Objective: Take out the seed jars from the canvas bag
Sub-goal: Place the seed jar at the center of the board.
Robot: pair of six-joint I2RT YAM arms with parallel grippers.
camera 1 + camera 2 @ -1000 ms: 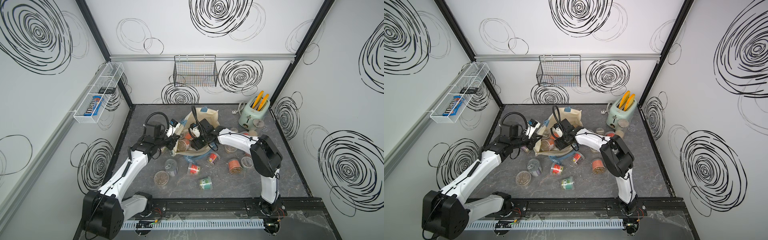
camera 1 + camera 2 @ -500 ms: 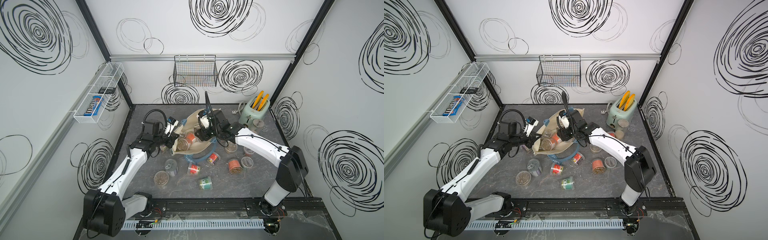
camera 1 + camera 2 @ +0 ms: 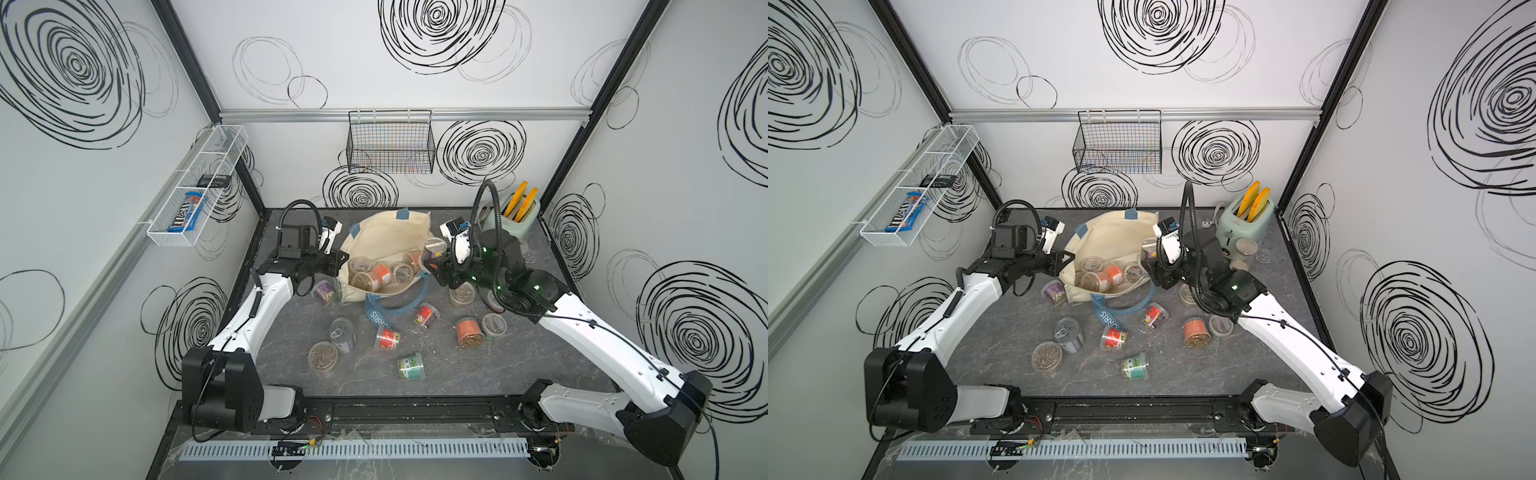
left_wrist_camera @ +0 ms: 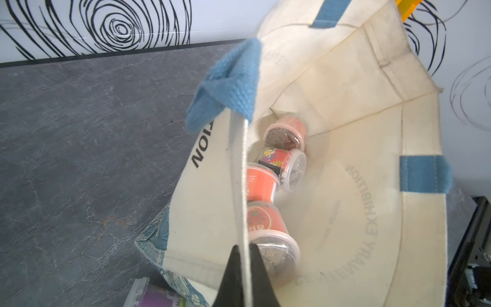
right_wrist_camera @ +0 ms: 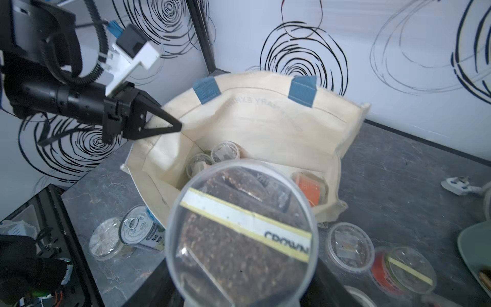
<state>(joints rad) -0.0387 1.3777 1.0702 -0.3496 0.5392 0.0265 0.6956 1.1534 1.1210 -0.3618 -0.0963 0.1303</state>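
Observation:
The cream canvas bag (image 3: pixel 388 241) (image 3: pixel 1115 239) lies open at the back middle of the table. Several seed jars (image 3: pixel 376 274) (image 4: pixel 268 183) with orange and red labels lie inside it. My left gripper (image 3: pixel 338 264) (image 4: pixel 244 248) is shut on the bag's left rim and holds the mouth up. At the bag's right edge, above the table, my right gripper (image 3: pixel 436 264) (image 5: pixel 243 279) holds a seed jar (image 3: pixel 435 248) (image 5: pixel 241 234) with dark seeds and a clear lid. More seed jars (image 3: pixel 469 332) (image 3: pixel 1133 365) lie scattered on the table in front of the bag.
A tin can (image 3: pixel 343 332) lies among the loose jars in front of the bag. A purple-labelled jar (image 3: pixel 326 291) rests by the bag's left corner. A mint toaster (image 3: pixel 519 214) stands at the back right. The bag's blue strap (image 3: pixel 382 318) trails forward.
My right gripper has come up out of the bag and drawn back to the right with a seed jar in it. The left gripper has kept its hold on the bag's rim.

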